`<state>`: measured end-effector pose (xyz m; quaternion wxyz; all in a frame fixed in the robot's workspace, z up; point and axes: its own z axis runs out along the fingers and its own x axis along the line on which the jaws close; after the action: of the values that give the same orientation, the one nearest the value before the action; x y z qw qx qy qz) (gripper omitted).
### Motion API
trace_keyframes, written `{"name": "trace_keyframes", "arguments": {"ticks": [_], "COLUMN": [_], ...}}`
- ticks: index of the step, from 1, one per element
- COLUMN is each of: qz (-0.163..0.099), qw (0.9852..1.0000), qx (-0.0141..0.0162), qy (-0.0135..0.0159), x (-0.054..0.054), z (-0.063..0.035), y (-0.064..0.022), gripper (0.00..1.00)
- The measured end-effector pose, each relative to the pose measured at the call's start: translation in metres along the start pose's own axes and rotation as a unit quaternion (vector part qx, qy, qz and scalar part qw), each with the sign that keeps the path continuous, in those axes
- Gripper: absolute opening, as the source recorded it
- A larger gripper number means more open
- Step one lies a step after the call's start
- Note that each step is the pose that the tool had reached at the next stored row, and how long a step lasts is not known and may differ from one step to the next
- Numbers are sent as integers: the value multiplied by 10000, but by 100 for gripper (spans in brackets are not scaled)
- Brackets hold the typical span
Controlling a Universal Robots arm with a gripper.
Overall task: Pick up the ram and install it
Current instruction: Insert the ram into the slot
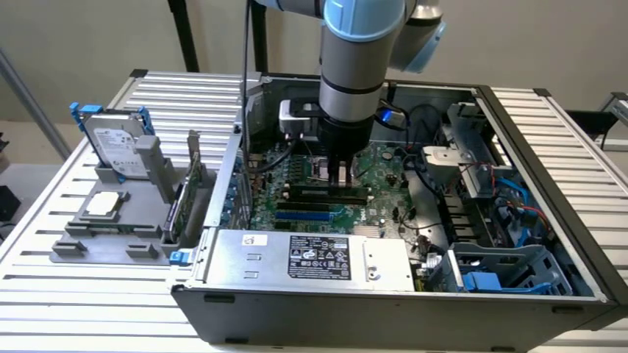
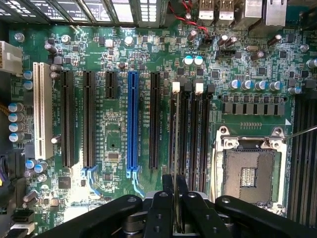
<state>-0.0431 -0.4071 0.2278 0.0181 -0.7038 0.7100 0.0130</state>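
Observation:
My gripper (image 1: 340, 176) reaches straight down into the open computer case (image 1: 393, 309), just above the motherboard (image 1: 383, 165). In the wrist view its black fingers (image 2: 158, 213) are shut on the ram (image 2: 176, 148), which I see edge-on as a thin upright strip. The ram stands in line with one of the black memory slots (image 2: 187, 129), between the long black expansion slots and the processor socket. A white latch (image 2: 175, 88) marks that slot's far end. I cannot tell whether the ram's lower edge touches the slot.
The empty processor socket (image 2: 247, 173) lies beside the memory slots, and a blue expansion slot (image 2: 132, 124) on the other side. A power supply (image 1: 314, 257) fills the case's front left. At the exterior view's left, a grey holder (image 1: 103, 246) carries a hard drive (image 1: 116, 143), an upright card (image 1: 191, 191) and a processor chip (image 1: 105, 206).

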Motion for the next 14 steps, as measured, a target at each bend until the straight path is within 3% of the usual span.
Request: {"name": "trace_keyframes", "arguments": {"ticks": [14], "qz": [0], "qw": [10000], "qx": [0], "qy": [-1], "x": [-14], "z": [39], "y": [1], "gripper": [14]}}
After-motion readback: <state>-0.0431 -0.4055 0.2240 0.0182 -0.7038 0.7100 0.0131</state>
